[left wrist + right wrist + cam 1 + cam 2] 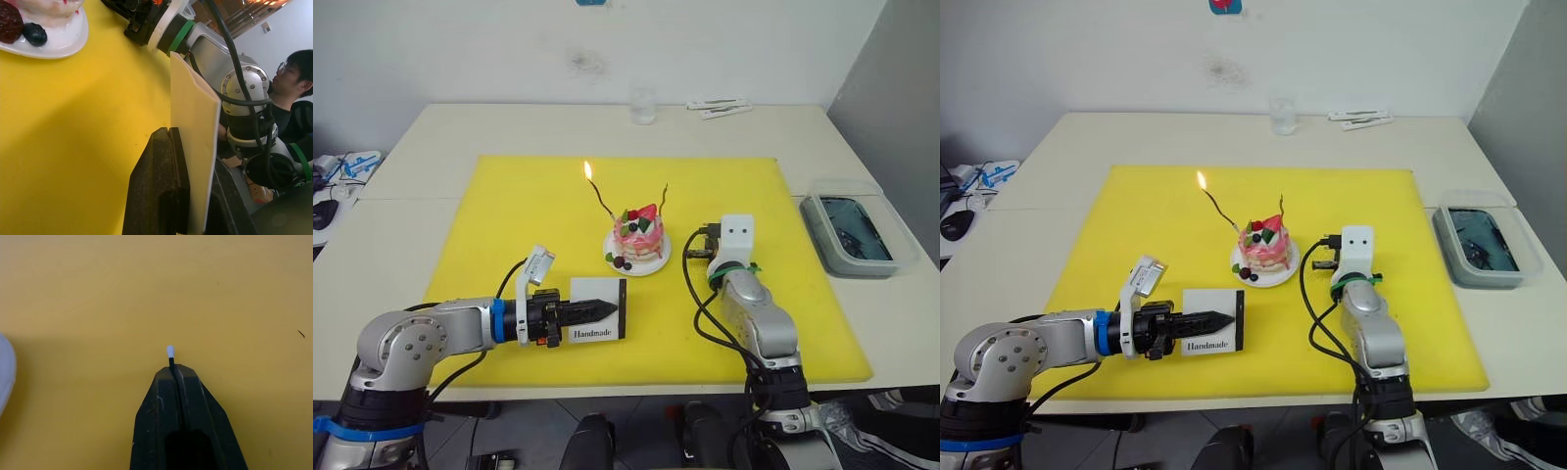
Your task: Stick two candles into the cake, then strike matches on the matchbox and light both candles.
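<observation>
The small pink cake [638, 238] sits on its white plate [652, 264] in the middle of the yellow mat. Two thin wavy candles stand in it. The left candle [603, 203] burns with a small flame; the right candle [664, 201] shows no flame. My left gripper [607, 309] is shut on the white "Handmade" matchbox [597, 323], holding it on edge in front of the cake, as the left wrist view shows [194, 122]. My right gripper [177, 369], just right of the plate and pointing left low over the mat, is shut on a match [170, 352] whose pale tip sticks out.
The yellow mat [509, 215] covers most of the pale table. A clear glass [643, 106] and white packets [718, 106] lie at the far edge. A grey tray [849, 233] with dark contents stands at the right. A person [293, 73] sits on the near side of the table.
</observation>
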Motion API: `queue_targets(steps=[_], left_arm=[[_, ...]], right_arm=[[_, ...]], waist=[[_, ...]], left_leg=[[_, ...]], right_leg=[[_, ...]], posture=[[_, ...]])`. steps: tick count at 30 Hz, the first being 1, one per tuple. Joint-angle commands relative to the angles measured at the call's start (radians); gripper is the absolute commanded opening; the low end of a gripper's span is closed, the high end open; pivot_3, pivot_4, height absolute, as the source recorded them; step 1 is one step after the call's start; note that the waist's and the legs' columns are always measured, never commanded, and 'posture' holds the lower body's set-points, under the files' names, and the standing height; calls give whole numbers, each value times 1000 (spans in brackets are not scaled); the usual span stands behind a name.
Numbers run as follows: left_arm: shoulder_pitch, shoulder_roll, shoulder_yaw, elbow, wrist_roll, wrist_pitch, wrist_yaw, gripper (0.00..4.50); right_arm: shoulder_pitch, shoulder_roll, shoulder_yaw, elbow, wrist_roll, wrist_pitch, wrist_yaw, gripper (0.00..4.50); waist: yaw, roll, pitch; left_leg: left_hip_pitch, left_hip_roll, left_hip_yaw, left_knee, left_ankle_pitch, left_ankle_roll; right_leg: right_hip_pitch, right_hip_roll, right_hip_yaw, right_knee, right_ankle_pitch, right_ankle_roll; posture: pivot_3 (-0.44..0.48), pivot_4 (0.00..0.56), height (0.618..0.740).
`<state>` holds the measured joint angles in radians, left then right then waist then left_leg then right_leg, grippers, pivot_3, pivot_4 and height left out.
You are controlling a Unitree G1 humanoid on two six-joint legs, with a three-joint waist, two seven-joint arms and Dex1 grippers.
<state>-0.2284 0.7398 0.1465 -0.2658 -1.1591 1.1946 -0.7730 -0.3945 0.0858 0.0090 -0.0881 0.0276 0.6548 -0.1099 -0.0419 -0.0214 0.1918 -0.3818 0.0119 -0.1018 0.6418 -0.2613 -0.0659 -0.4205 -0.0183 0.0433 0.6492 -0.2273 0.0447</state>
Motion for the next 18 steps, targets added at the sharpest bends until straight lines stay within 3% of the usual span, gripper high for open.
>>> queue_targets(steps=[1, 9, 18], left_arm=[[-11, -1, 24, -22, -15, -3, 0, 0], [-14, -12, 26, -27, -23, -2, 15, 0], [-22, -19, 20, -29, -35, 3, 15, 0]], right_arm=[[10, 4, -18, -21, 15, 21, 2, 26], [30, -84, -5, -177, 67, 99, 125, 26], [127, -351, -32, -424, 270, 194, 459, 26]], waist=[[0, 0, 0], [0, 0, 0], [0, 0, 0]], left_leg=[[0, 0, 0, 0, 0, 0], [-1, 0, 0, 0, 0, 0], [0, 0, 0, 0, 0, 0]], right_leg=[[0, 0, 0, 0, 0, 0], [0, 0, 0, -1, 0, 0], [0, 0, 0, 0, 0, 0]], posture=[[0, 150, 740], [0, 150, 740], [0, 150, 740]])
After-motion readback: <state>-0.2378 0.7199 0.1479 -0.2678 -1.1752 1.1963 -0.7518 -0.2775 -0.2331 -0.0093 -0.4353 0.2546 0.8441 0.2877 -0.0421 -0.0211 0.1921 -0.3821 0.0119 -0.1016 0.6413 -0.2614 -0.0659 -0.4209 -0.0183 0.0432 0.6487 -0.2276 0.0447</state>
